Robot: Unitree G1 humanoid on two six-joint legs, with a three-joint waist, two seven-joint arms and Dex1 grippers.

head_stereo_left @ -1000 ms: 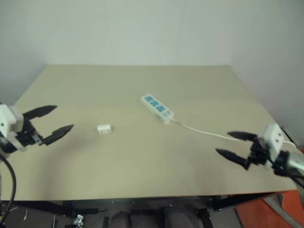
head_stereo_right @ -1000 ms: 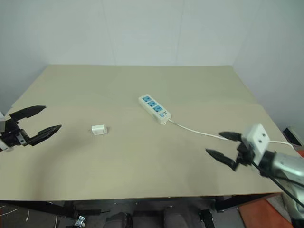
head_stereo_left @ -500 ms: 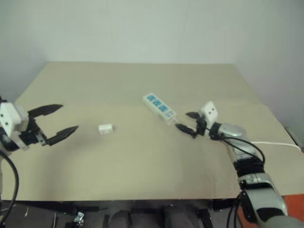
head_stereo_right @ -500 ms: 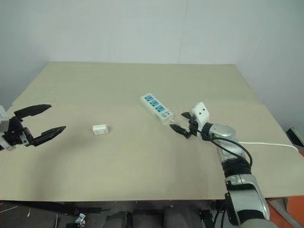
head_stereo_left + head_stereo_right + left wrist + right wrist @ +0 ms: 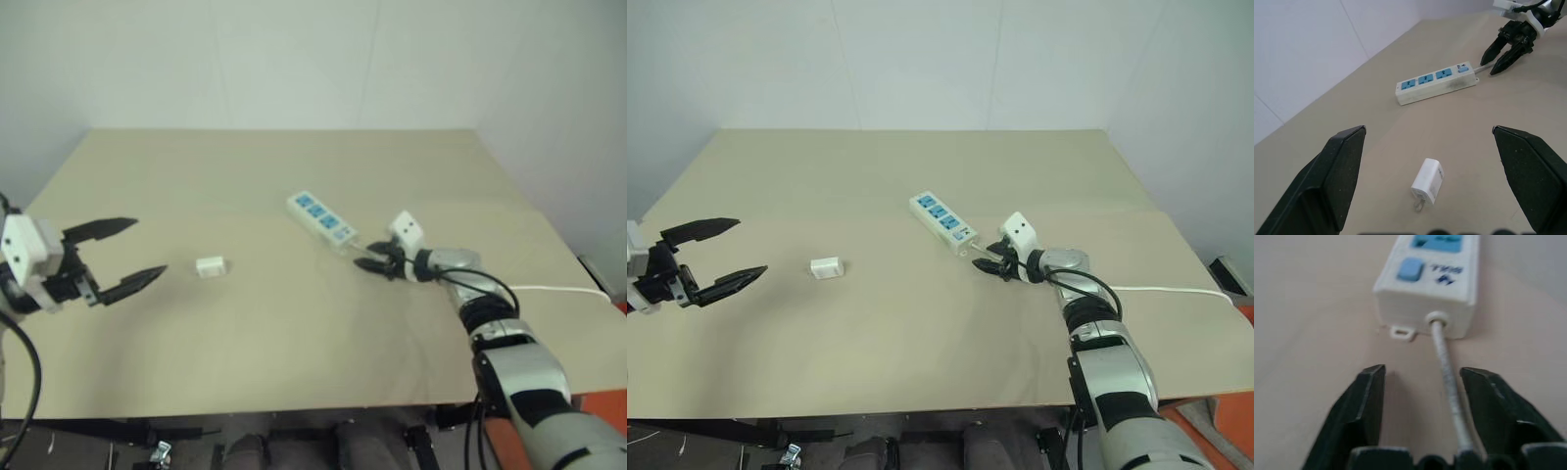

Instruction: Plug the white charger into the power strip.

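Note:
The power strip (image 5: 321, 217) lies slantwise at mid table, blue socket faces up, its thin cord (image 5: 549, 290) trailing off to the right. The white charger (image 5: 210, 265) lies on its side left of the strip, prongs showing in the left wrist view (image 5: 1428, 182). My right gripper (image 5: 364, 257) sits low at the strip's cord end. In the right wrist view its fingers (image 5: 1369, 401) stand apart on either side of the cord (image 5: 1447, 377), just short of the strip's end (image 5: 1425, 289), not pinching it. My left gripper (image 5: 147, 248) hovers wide open left of the charger, holding nothing.
The tan table (image 5: 294, 333) meets pale walls at the back and right. Its front edge runs well below both grippers. The cord leaves over the table's right edge. Bare tabletop lies between the charger and the strip.
My right arm swung from the table's near right corner up to the strip's cord end, and its fingers narrowed around the cord. The left gripper moved slightly right; the charger and strip stayed put.

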